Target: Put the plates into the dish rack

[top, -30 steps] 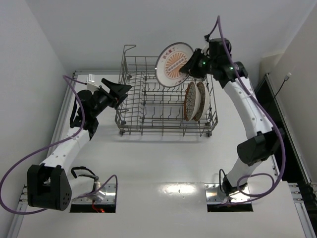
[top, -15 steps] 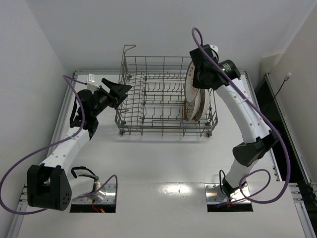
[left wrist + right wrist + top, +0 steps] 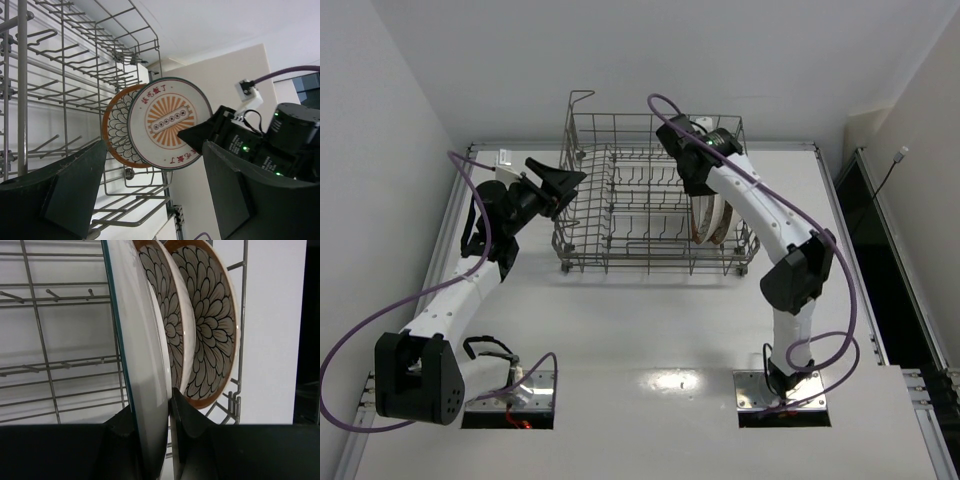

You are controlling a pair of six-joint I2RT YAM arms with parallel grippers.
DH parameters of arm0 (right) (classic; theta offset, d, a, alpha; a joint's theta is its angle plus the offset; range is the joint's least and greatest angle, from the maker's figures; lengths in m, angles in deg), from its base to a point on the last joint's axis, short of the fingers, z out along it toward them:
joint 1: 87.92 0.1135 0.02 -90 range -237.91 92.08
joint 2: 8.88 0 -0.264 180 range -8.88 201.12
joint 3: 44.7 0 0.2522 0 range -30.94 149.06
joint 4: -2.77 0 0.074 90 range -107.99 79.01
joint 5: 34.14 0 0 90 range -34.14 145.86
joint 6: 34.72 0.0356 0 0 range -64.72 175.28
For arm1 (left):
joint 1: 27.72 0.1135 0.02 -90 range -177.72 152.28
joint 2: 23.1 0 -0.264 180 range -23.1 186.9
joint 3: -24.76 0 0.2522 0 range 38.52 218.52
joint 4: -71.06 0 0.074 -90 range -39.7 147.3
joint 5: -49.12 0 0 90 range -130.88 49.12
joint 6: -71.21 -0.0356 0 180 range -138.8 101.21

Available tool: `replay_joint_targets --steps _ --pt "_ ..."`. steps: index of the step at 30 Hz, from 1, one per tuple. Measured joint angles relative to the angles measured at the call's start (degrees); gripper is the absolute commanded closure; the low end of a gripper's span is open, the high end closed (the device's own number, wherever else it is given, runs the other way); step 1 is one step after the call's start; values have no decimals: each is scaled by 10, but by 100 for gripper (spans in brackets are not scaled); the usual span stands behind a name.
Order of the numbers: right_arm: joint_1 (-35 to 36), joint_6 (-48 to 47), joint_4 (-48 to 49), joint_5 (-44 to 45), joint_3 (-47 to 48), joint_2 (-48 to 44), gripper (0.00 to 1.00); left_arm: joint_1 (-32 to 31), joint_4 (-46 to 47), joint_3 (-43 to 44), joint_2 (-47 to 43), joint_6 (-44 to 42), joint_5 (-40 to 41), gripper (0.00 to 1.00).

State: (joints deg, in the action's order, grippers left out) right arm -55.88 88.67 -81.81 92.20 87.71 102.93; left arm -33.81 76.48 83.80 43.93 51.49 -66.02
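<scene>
The plates (image 3: 175,335) are all standing on edge at the 3 o'clock end of the dish rack (image 3: 640,263), close together like pages. The rack is a rectangular basket of thin grey metal wire with upright tines, and a raised loop (image 3: 580,96) is rising at its 11 o'clock corner. The two brown-rimmed plates (image 3: 210,325) are showing a glossy petal scale pattern and are leaning close to each other. The white-rimmed plate (image 3: 170,122) is round and smooth, with an orange sunburst centre, and it is standing just beside them. The right gripper (image 3: 152,412) is pinching this plate by its rim, one black finger on each face, so the jaws are parted only by the plate's thickness. Whether the plate is resting on the wires, I cannot tell. The left gripper (image 3: 560,178) is hanging at 9 o'clock of the rack with its fingers spread wide, holding nothing.
</scene>
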Motion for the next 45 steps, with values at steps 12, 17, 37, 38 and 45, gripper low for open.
replay_joint_targets --steps 12,17,37,38,45 --pt "-6 -15 39 -21 -12 73 100 0 0 0 0 -2 0 25" --pt "-14 -17 39 -49 -13 89 84 0 0 0 0 -2 0 25" --pt "-63 -19 17 -179 106 62 7 0 1 0 0 -4 2 22" --pt "-68 -23 18 -184 118 53 3 -1 2 0 0 -4 1 22" --pt "-110 -107 91 -342 56 -101 0 -2 3 0 0 -10 1 19"
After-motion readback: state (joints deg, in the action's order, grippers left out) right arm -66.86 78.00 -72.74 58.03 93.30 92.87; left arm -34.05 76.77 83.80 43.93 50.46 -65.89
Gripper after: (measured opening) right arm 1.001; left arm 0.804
